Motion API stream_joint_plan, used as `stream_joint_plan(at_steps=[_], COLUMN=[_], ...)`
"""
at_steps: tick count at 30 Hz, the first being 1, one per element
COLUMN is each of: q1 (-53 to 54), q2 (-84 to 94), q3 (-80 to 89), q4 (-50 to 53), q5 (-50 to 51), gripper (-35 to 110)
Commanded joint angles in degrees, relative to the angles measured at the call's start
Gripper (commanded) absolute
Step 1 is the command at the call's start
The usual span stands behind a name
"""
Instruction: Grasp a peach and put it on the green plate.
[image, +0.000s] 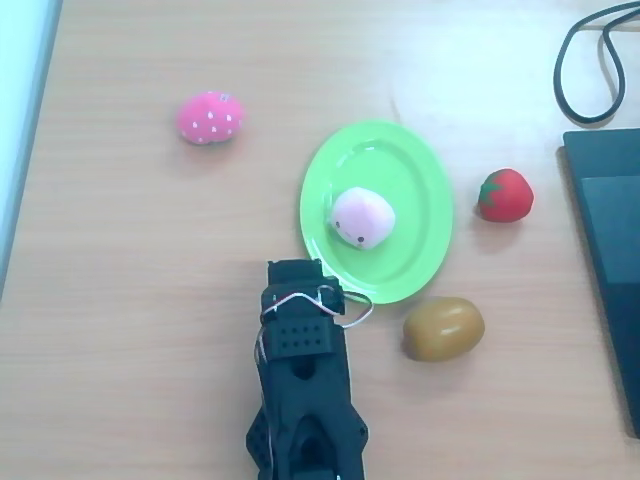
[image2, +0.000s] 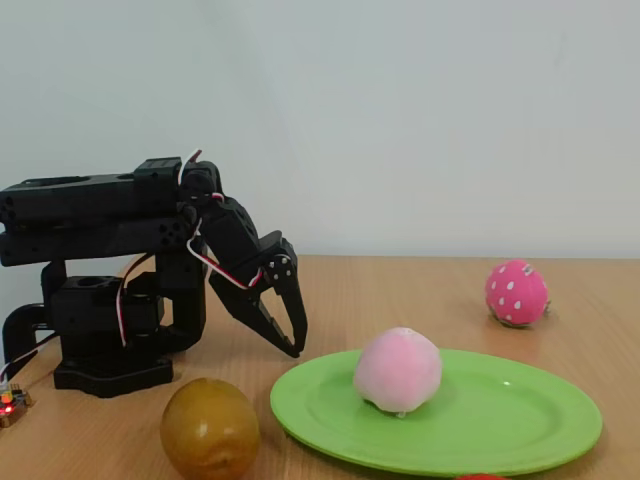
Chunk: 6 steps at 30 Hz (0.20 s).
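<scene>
Wood-grain tabletop (image: 140, 300), pale and smooth, spreads under everything, and my own black plastic arm (image2: 110, 215) is the biggest thing on it, folded low over its base in the fixed view. Next in size is the bright lime-green oval plastic plate (image: 410, 190), which in the overhead view lies just beyond my gripper (image2: 288, 330), its near rim right by my fingertips. In the fixed view my gripper hangs above the table just off the plate's left rim, fingers pointing down toward that edge and touching nothing; the two black fingers sit close together with only a narrow gap showing between them, and nothing is held. Beside the plate, off to the right of my gripper in the overhead view, rests the olive-brown glossy egg-shaped fruit (image: 443, 328), just outside the plate's rim; in the fixed view it sits in the foreground below my fingers. The small pale pink, soft round toy peach (image: 362, 217) lies on the plate, near the middle and a little toward my side, apart from my fingertips, with its whitish side and tiny dark dots showing from above. Well apart from me, far past the plate's left side in the overhead view, lies the hot-pink plush strawberry with white dots (image: 210, 118). Smallest, the red glossy strawberry with a green top (image: 504, 194) sits beyond the plate's right rim.
</scene>
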Motion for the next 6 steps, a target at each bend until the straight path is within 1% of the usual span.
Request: stream_joint_plan(at_steps=[1, 6], q1=[-1.1, -1.1], q2=[1.1, 1.1], q3=[0.3, 0.3], q4=[0.4, 0.4], q5=[0.4, 0.4], gripper=[-8, -8])
